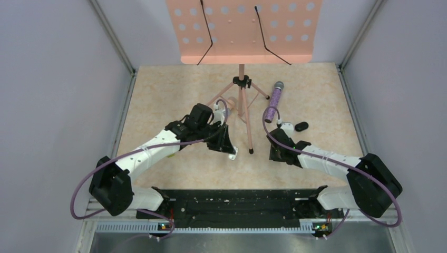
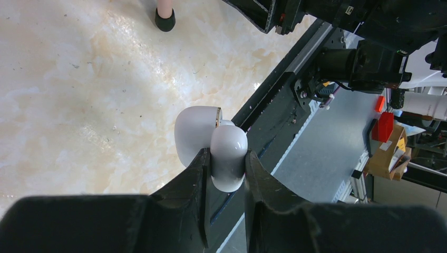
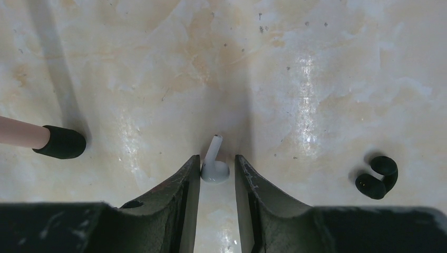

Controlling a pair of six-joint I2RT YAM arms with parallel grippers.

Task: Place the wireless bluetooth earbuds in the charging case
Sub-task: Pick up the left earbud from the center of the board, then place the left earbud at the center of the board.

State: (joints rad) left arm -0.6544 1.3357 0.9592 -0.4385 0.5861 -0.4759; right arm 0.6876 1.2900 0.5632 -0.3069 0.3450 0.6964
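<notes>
Tabletop (image 3: 316, 79) bears one earbud (image 3: 214, 169), one black item (image 3: 377, 178); one charging case (image 2: 224, 153) gripped.

1. The right gripper (image 3: 217, 159) is lowered to the table (image 3: 316, 79), with both dark fingers rising from the bottom edge.
2. Its jaws are parted, with a white earbud (image 3: 215, 171) lying on the table between the tips.
3. The bud's rounded head is level with the tips and its stem points away from the gripper.
4. One finger appears to touch the bud. A thin gap shows at the other.
5. A pink stand leg (image 3: 21, 133) with a black rubber foot (image 3: 63, 143) rests far left.
6. A small black curled object (image 3: 377, 178) lies right, well apart.
</notes>
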